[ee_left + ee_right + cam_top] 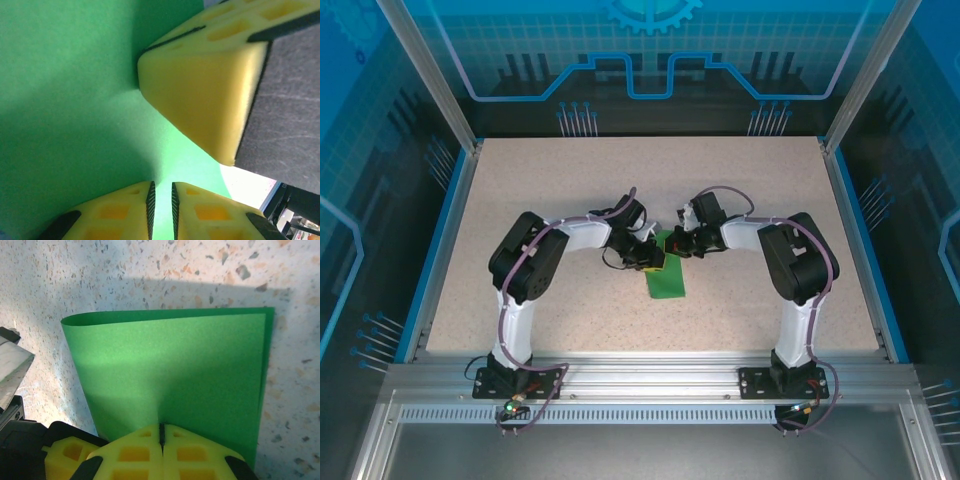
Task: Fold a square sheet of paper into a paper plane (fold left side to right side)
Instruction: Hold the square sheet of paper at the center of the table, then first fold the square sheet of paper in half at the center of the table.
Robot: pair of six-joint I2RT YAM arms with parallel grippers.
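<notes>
The square sheet of paper (668, 281) lies folded in half as a narrow green strip on the table's middle. In the right wrist view the sheet (175, 365) lies flat, with its rounded fold along the left edge and the lower layer peeking out at the right. My right gripper (161, 429) is shut, its tips pressed on the sheet's far part. My left gripper (162, 195) stands over the green sheet (75, 100) with a narrow gap between its jaws and nothing in the gap. From above, the left gripper (650, 258) and right gripper (680, 243) meet at the strip's far end.
The speckled tabletop (570, 190) stretches on all sides of the sheet. A blue rim (850, 230) and glass walls bound it. An aluminium rail (650, 375) carries both arm bases at the near edge.
</notes>
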